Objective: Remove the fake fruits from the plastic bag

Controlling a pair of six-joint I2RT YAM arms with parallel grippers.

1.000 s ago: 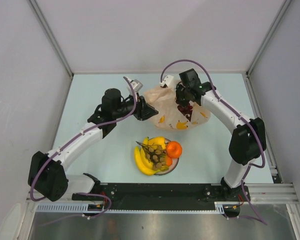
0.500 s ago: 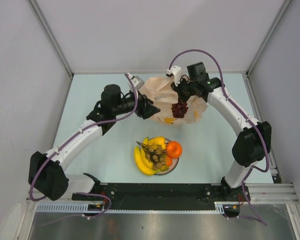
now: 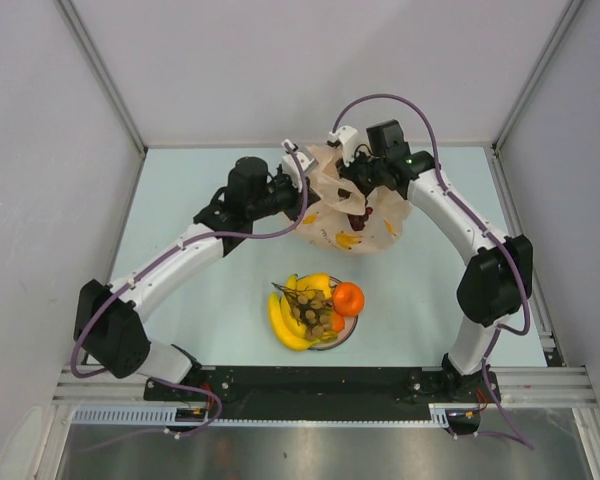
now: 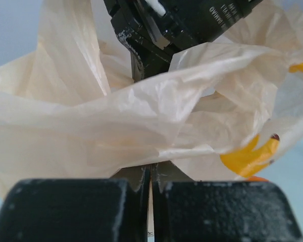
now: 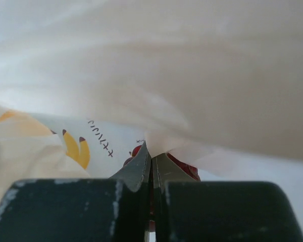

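Note:
The plastic bag hangs bunched between my two grippers at the back of the table. My left gripper is shut on a fold of its left side; in the left wrist view the jaws pinch the film. My right gripper is shut on the bag's upper edge, and its jaws pinch the film in the right wrist view. A dark red grape bunch shows inside the bag and just behind my right fingertips. Bananas, an orange and brownish grapes lie on the plate.
The round white plate sits in front of the bag, near the table's front middle. The right gripper's black body is close above the bag in the left wrist view. Grey walls stand on the left, back and right.
My left arm has swung right, closing in on the right gripper. The bag is now bunched narrower and lifted between the two. The right gripper has shifted slightly left.

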